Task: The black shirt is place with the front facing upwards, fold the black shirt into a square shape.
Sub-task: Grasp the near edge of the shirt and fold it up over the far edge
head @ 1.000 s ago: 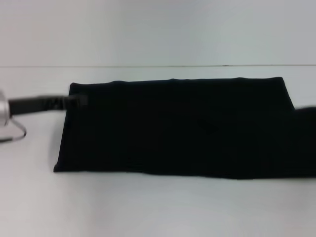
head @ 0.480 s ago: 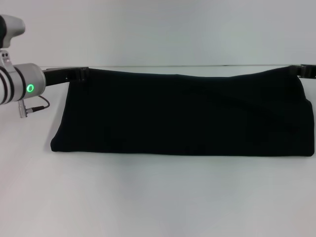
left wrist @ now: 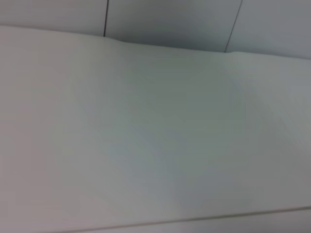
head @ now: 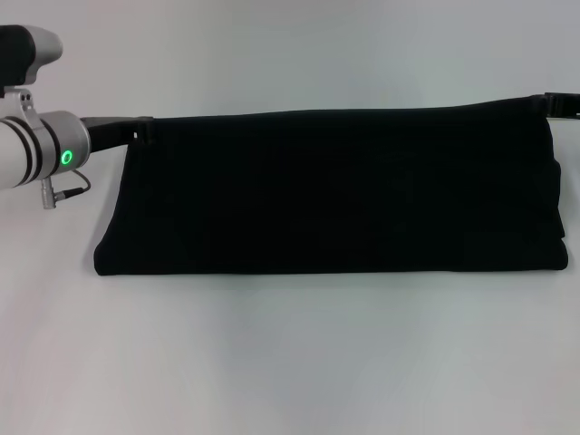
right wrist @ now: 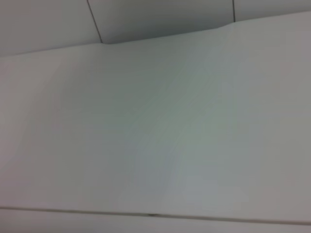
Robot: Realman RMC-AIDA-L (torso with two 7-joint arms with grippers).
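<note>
Shirt (head: 335, 195) hangs stretched between left gripper (head: 138, 131) and right gripper (head: 547, 101), each apparently pinching a top corner; bottom fold on table (head: 290, 362). Keep it taut, then release both corners onto the table.

A plain white table (head: 290, 362) fills the near part of the head view, evenly lit and matte. Beyond its far edge stands a pale grey wall (head: 299, 54). In the wrist views, dark vertical seams (left wrist: 106, 17) divide the wall panels.
</note>
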